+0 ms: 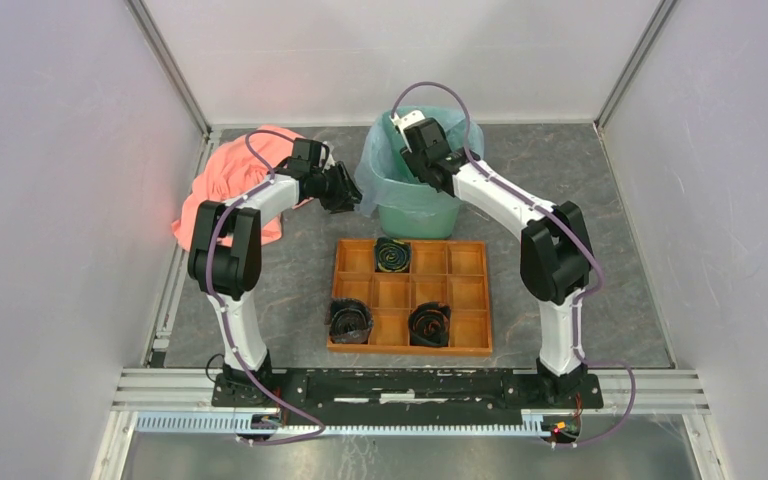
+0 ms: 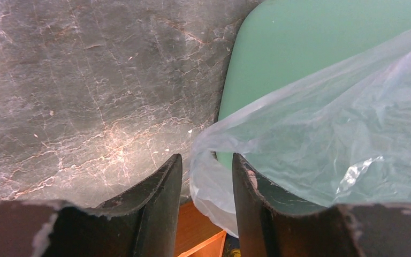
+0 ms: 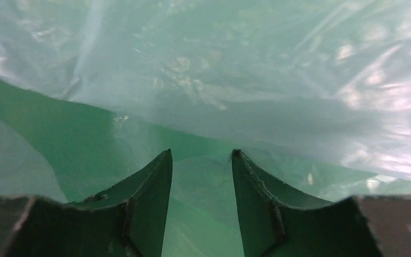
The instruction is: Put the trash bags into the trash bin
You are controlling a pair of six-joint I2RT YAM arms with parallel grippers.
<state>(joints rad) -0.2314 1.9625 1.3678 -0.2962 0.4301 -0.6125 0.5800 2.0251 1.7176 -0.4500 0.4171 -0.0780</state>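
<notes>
The mint-green trash bin (image 1: 422, 216) stands at the back of the table, and its smooth side shows at the upper right of the left wrist view (image 2: 299, 48). The pale blue trash bag (image 1: 374, 168) sits in the bin and spills over its rim. My left gripper (image 1: 346, 190) is just left of the bin. It is open (image 2: 206, 158), with a loose fold of the bag (image 2: 326, 144) lying between its fingers, not pinched. My right gripper (image 1: 422, 150) reaches down into the bin and is open (image 3: 200, 152), with bag film (image 3: 235, 75) above and around it.
A salmon-pink cloth (image 1: 232, 185) lies heaped at the back left, behind the left arm. An orange-brown wooden compartment tray (image 1: 465, 290) sits in front of the bin, with black coiled rolls (image 1: 393, 255) in three of its cells. Walls close in on both sides.
</notes>
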